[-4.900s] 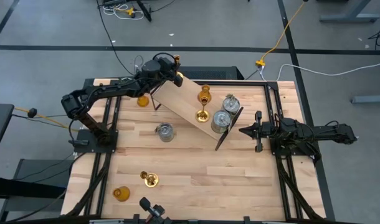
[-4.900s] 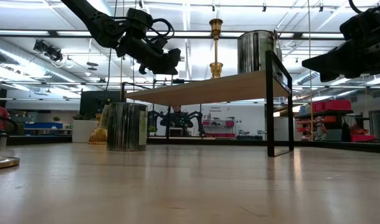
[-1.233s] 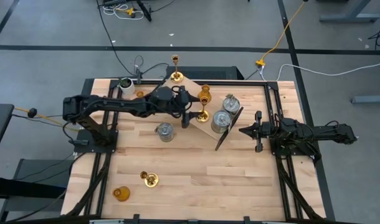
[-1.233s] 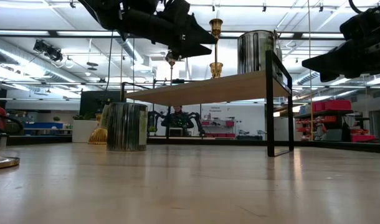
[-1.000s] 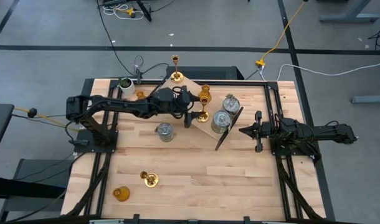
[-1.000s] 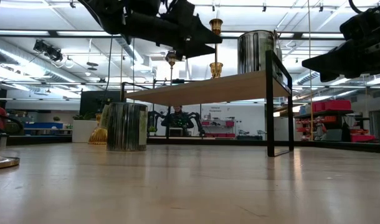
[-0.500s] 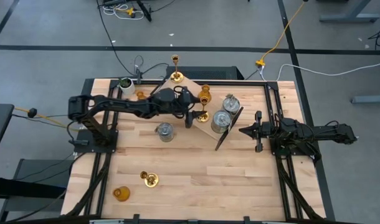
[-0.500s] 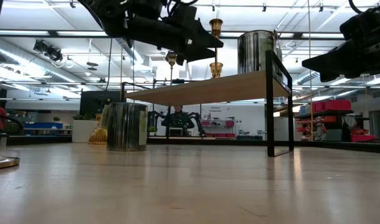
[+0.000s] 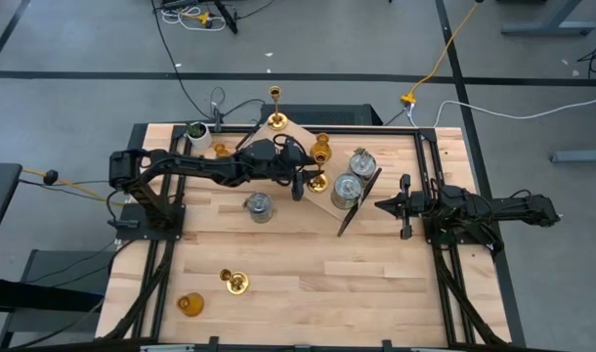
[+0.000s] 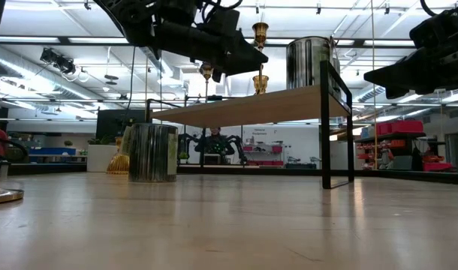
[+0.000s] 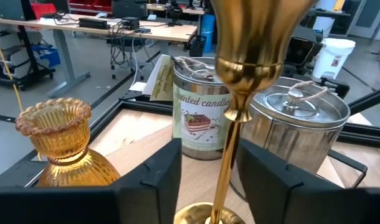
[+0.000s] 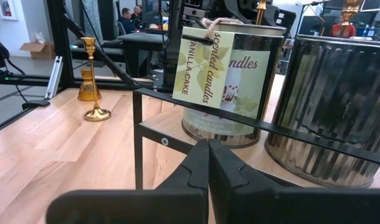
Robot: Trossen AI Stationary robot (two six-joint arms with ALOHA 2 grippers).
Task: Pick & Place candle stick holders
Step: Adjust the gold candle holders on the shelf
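A raised wooden shelf [image 9: 278, 147] carries a brass stick [image 9: 318, 181], an amber glass holder [image 9: 322, 149], two silver cylinders [image 9: 361, 161] and, at its far corner, another brass stick [image 9: 276, 120]. My left gripper [image 9: 300, 184] is open at the near brass stick. In the left wrist view its fingers [image 11: 159, 180] stand on either side of the slim stem [image 11: 229, 155], apparently without touching it. My right gripper [image 9: 381, 205] is shut and empty beside the shelf's right end. On the table stand a silver cylinder [image 9: 259, 207], a brass stick [image 9: 234, 284] and two amber holders [image 9: 189, 304].
A white pot with a green plant [image 9: 195, 130] stands at the far left corner. The shelf's black frame leg [image 10: 324, 124] reaches down to the table. The near half of the table shows bare wood [image 9: 327, 284].
My left gripper has crept toward the table's right edge, closing in on the near brass stick on the shelf. The holders have stayed where they were.
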